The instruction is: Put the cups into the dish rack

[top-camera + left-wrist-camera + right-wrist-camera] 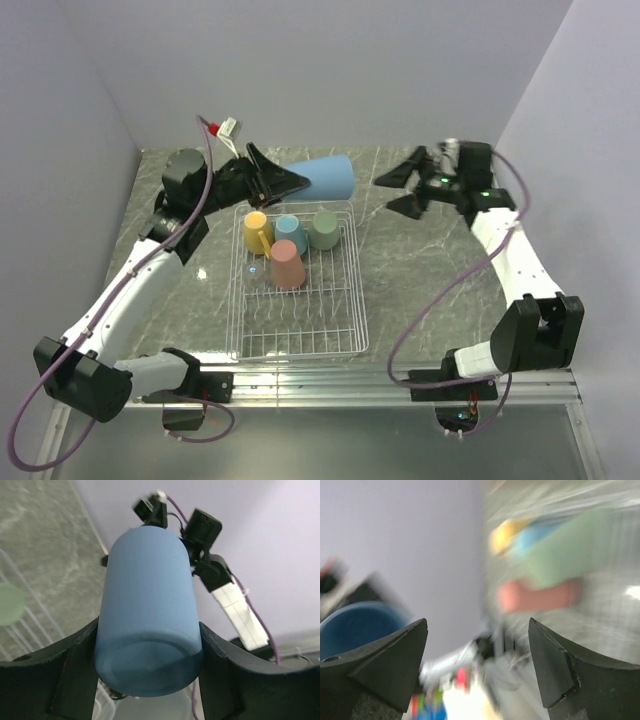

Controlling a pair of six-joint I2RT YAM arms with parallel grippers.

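Note:
A blue cup [325,177] lies sideways in the air above the far end of the white wire dish rack [345,300], with my left gripper [295,180] shut on its base end. In the left wrist view the blue cup [150,605] fills the gap between both black fingers [75,670]. Inside the rack stand a yellow mug [256,228], a light-blue mug [289,232], a green cup [324,230] and a salmon-pink cup [288,265]. My right gripper [398,192] is open and holds nothing, a little to the right of the blue cup. Its wrist view is blurred; the right gripper [477,630] shows wide jaws.
The near half of the rack holds no cups. Grey walls close in the marbled table [420,280] at the back and both sides. A metal rail [330,385] with both arm bases runs along the near edge. A purple cable [420,320] loops beside the right arm.

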